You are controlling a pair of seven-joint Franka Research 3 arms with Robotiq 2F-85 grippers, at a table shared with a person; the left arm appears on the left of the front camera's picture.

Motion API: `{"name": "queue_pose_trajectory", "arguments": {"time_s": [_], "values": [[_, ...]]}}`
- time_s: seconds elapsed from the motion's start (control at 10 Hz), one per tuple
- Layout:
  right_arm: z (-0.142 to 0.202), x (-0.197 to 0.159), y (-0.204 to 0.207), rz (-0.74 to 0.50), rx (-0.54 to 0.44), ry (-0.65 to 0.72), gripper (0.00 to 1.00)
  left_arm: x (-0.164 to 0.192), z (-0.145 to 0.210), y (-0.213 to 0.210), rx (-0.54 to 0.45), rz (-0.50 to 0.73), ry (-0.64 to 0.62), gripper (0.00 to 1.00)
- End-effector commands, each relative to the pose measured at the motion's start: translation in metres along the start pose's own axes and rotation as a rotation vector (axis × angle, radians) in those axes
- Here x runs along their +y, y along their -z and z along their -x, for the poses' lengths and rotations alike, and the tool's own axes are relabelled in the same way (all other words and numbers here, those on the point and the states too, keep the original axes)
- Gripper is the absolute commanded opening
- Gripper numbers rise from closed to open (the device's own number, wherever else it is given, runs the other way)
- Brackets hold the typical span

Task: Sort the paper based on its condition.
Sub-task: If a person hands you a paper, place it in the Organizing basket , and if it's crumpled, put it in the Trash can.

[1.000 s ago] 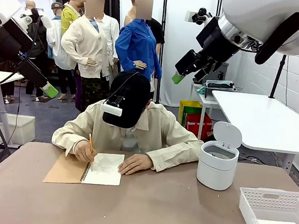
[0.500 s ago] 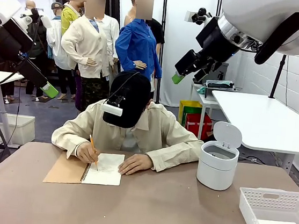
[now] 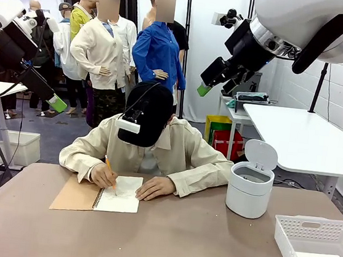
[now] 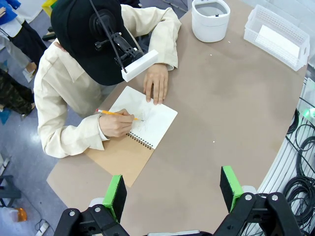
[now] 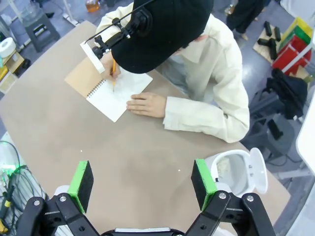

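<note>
left gripper (image 4: pixel 172 192): jaws apart, nothing between them, raised well above the table (image 3: pixel 183 241), looking down on its notebook end
right gripper (image 5: pixel 141 183): jaws wide apart, empty, high over the bin side of the table
table: matte brown top, rounded corners, person seated at the far edge
notebook (image 3: pixel 77 195): spiral-bound, kraft cover folded out flat, lying at the far edge in front of the person
paper (image 3: pixel 123 199): the open white page of the notebook, lying flat, faint pencil marks on it
pencil hand (image 3: pixel 100 175): rests near the spiral, orange pencil (image 3: pixel 111 172) tip down on the paper
other hand (image 3: pixel 155 189): palm down on the page's corner
bin (image 3: pixel 249 190): small, white, round, flip lid up, just beside the person's elbow
basket (image 3: pixel 290 232): white perforated tray at the table's right near corner, white sheet (image 4: pixel 278 40) flat inside
room: grey floor, white brick wall at right, white side table (image 3: pixel 306 141) behind the bin, red and yellow crates (image 3: pixel 221 134) on the floor beyond, cables (image 4: pixel 301 167) coiled below the table's edge
</note>
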State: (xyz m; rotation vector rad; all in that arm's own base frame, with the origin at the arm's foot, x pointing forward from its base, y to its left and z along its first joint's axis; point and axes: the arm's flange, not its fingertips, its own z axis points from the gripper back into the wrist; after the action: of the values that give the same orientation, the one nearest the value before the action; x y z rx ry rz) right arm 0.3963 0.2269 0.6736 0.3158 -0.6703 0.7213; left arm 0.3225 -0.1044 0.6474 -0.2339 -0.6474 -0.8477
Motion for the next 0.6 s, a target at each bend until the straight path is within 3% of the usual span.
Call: {"name": "queue_pose_trajectory", "arguments": {"time_s": [0.0,0.5], "values": [[0.000,0.000,0.000,0.000,0.000,0.000,1.00,0.001,0.001,-0.001,-0.002,0.001,-0.001,1.00],[-0.002,0.013,-0.005,-0.070,-0.009,-0.012,1.00,0.001,0.001,-0.001,-0.002,0.001,-0.001,1.00]]}}
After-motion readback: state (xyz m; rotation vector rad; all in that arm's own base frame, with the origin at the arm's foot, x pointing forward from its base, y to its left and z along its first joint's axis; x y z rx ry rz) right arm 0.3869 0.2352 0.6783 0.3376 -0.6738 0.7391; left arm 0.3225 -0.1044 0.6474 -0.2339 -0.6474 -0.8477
